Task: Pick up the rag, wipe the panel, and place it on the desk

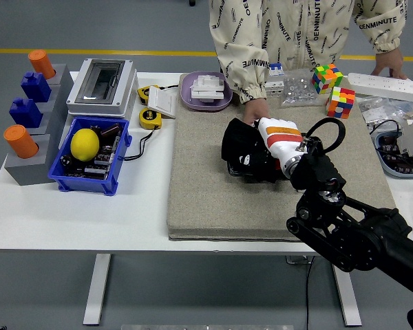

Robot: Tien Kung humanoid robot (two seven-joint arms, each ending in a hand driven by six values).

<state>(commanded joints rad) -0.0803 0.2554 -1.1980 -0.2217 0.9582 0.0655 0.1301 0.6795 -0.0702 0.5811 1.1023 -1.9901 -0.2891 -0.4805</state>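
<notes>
My right hand [279, 141] is over the middle of the grey mat [206, 192], its fingers closed on the black rag [244, 152], which is pressed down on the black panel [261, 167] and hides most of it. Across the table a person's hand [253, 112] rests on the mat just beyond the rag, and their other hand [391, 65] lies on a white power strip [385, 86] at the tabletop's far right corner. Near the left edge I see a blue bin [89, 159] with a yellow lemon [85, 144] in it, and two Rubik's cubes [334, 88] at the mat's far right corner.
</notes>
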